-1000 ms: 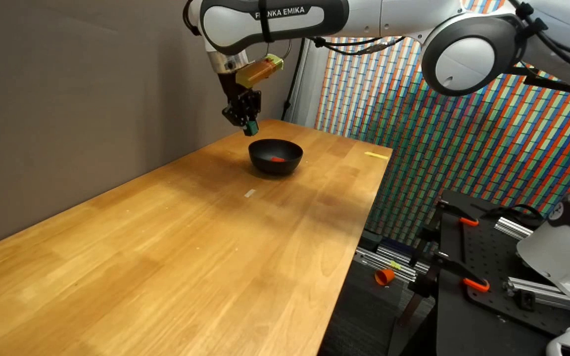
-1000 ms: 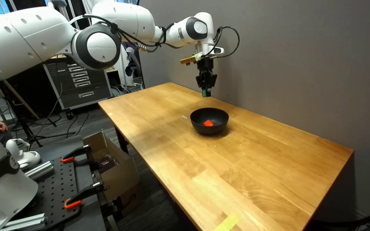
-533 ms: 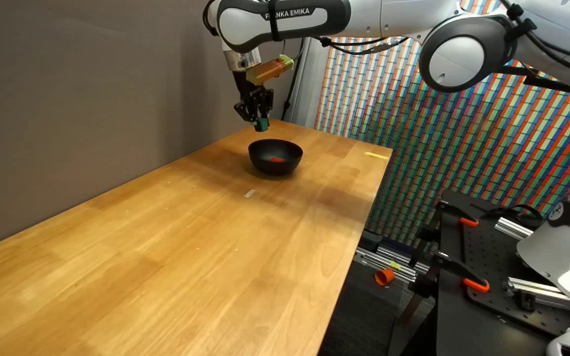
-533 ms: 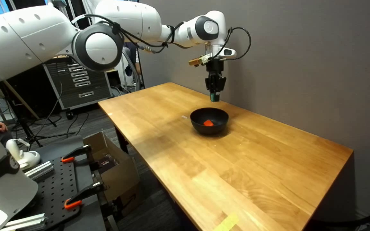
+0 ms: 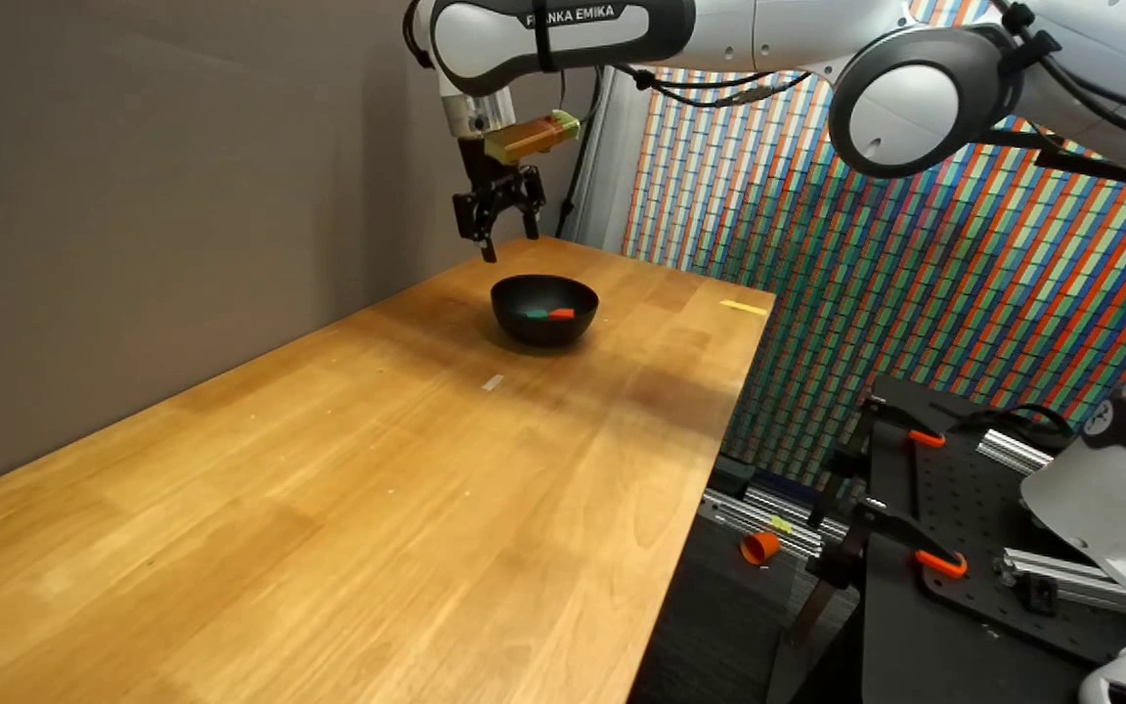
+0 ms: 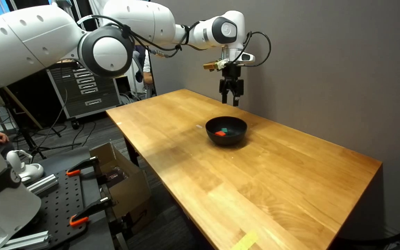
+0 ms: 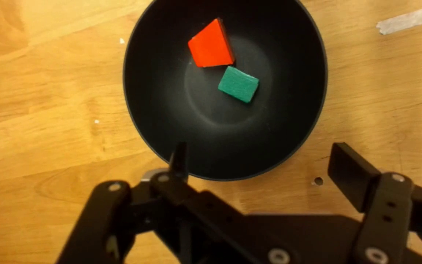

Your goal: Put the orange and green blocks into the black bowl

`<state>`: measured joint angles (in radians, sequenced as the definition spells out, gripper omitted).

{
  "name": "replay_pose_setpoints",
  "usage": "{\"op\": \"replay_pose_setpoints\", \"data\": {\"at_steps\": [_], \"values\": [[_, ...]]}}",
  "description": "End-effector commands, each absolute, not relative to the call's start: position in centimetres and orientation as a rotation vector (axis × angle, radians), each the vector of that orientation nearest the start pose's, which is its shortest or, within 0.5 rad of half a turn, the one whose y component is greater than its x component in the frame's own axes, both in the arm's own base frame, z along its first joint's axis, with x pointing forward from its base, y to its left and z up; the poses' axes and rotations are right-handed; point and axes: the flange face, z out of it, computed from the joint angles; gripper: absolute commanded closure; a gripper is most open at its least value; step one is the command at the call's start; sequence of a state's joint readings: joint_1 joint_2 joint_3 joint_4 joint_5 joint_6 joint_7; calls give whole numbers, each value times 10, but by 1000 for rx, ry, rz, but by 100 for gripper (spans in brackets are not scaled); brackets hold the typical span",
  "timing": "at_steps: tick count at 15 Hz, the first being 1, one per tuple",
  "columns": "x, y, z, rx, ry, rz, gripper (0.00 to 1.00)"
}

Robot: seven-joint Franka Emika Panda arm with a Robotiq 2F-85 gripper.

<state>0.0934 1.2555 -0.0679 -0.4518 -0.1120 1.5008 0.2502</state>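
Observation:
The black bowl (image 7: 159, 106) stands upright on the wooden table, shown in both exterior views (image 5: 543, 335) (image 6: 226, 141). Inside it lie the orange block (image 7: 211, 46), reddish in colour, and the green block (image 7: 238, 84), close beside each other on the bottom. Both blocks also appear within the bowl in an exterior view, the orange block (image 6: 219, 133) nearer that camera than the green block (image 6: 224, 130). Above the bowl and toward the wall hangs my gripper (image 6: 230, 103), its jaws spread wide. Nothing is between the fingertips of the gripper (image 7: 262, 161) in the wrist view.
A grey wall (image 6: 307, 86) runs along the table's far side, behind the gripper. On the tabletop (image 5: 328, 508) are a whitish tape scrap (image 7: 403, 21) near the bowl and yellow tape (image 6: 246, 241) at an edge. A cardboard box (image 6: 127, 187) sits on the floor beside the table.
My gripper moved sideways over the bowl with the green block, then opened. The green block dropped into the bowl beside the orange one, which shifted slightly.

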Motion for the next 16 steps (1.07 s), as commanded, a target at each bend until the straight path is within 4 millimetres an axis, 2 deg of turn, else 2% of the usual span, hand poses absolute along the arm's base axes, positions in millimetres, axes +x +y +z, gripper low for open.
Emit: {"op": "replay_pose_setpoints", "data": {"at_steps": [1,10,11,12,16], "values": [[782,53,290,-3270,216,254,0],[782,85,339,-3241,64,129,0],[781,88,344,-3234,89,130,0],[782,83,326,-3268,104,157,0],[781,88,334,-3263,96,141,0]]}}
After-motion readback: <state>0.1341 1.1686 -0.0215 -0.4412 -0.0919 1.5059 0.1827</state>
